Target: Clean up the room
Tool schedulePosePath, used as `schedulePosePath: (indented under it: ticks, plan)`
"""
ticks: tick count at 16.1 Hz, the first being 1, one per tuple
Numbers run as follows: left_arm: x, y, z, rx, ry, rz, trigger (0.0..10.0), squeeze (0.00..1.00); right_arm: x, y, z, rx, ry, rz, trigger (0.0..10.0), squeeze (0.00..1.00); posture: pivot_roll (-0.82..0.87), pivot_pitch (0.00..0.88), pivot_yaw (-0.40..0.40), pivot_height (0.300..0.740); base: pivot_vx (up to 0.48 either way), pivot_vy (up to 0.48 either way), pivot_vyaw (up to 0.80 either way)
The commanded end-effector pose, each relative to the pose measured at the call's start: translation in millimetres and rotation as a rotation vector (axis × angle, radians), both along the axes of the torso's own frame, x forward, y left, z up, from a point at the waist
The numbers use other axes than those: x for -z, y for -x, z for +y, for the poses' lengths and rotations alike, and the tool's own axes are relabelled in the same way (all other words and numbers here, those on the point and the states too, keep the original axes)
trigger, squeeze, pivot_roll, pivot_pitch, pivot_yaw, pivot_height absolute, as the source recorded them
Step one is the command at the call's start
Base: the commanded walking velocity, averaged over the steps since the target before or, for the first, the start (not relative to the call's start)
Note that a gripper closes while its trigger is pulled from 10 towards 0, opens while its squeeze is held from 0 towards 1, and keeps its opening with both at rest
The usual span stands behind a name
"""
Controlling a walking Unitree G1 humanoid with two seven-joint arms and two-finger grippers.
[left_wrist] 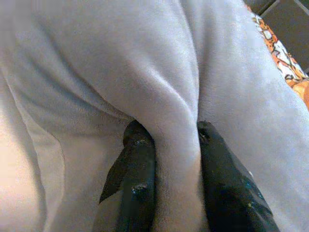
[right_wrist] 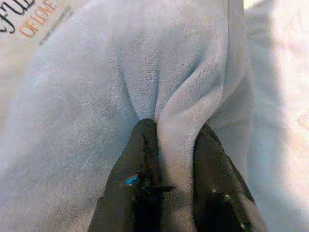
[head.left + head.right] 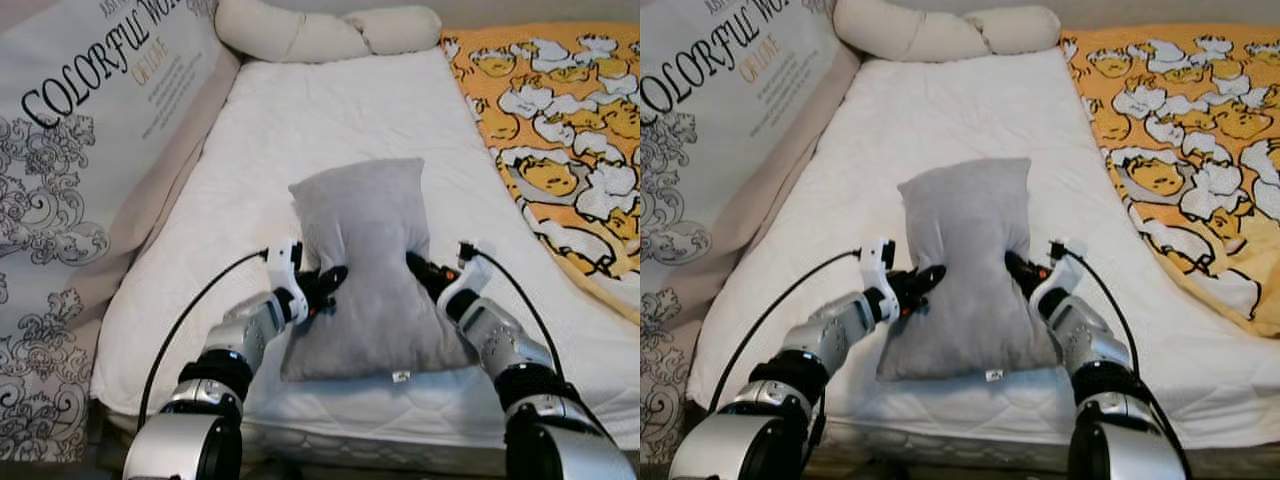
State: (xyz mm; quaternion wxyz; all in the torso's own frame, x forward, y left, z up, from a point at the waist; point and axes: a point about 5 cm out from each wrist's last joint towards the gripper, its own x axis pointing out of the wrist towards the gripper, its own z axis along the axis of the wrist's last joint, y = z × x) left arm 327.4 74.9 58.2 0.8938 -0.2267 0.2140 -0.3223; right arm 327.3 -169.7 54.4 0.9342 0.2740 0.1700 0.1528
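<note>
A grey plush pillow (image 3: 365, 260) lies on the white mattress (image 3: 330, 110), near its front edge, pinched in at the waist from both sides. My left gripper (image 3: 335, 277) is shut on a fold of the pillow's left side; its black fingers (image 1: 140, 169) squeeze the grey fabric (image 1: 174, 145) between them. On the pillow's right side my right gripper (image 3: 418, 265) is shut on another fold, and the fingers (image 2: 145, 164) clamp a ridge of cloth (image 2: 176, 145).
A large white cushion (image 3: 90, 150) printed with "COLORFUL WORLD" leans along the left of the bed. A long cream bolster (image 3: 320, 30) lies at the head. An orange cartoon-print blanket (image 3: 560, 130) covers the right side.
</note>
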Motion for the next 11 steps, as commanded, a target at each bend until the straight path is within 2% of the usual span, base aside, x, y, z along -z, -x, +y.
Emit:
schedulePosePath:
  ticks: [1, 3, 5, 9, 10, 11]
  plan:
    - [-16.1, -6.4, -14.1, 0.044, -0.003, -0.055, 0.0, 0.00, -6.9, -2.7, 16.1, -0.031, -0.035, -0.027, 0.0, 0.00, -0.09, 0.000, 0.133, 0.740, 0.000, 0.000, 0.00]
    - [-35.0, -13.5, -16.4, 0.033, -0.018, -0.141, 0.0, 0.00, -22.0, -5.4, 19.8, -0.001, -0.063, -0.082, 0.0, 0.00, -0.08, 0.000, 0.133, 0.740, 0.000, 0.000, 0.00]
    - [-71.4, -16.4, -15.0, -0.016, -0.033, -0.295, 0.0, 0.00, -49.0, -4.3, 26.7, 0.013, -0.059, -0.185, 0.0, 0.00, -0.09, 0.000, 0.148, 0.740, 0.000, 0.000, 0.00]
    - [-92.5, -12.4, -7.0, -0.073, -0.045, -0.383, 0.0, 0.00, -73.8, 2.3, 26.4, 0.027, -0.054, -0.266, 0.0, 0.00, -0.10, 0.000, 0.141, 0.740, 0.000, 0.000, 0.00]
    - [-100.0, -4.1, -1.0, -0.091, -0.118, -0.472, 10.0, 0.00, -85.4, 11.0, 25.4, 0.024, -0.016, -0.304, 0.0, 0.00, -0.10, 0.000, 0.125, 0.740, 0.000, 0.000, 0.00]
    - [-98.9, 5.1, 5.0, -0.102, -0.235, -0.515, 10.0, 0.00, -90.1, 20.5, 25.8, 0.026, 0.071, -0.319, 10.0, 0.00, -0.09, 0.000, 0.114, 0.740, 0.000, 0.000, 0.00]
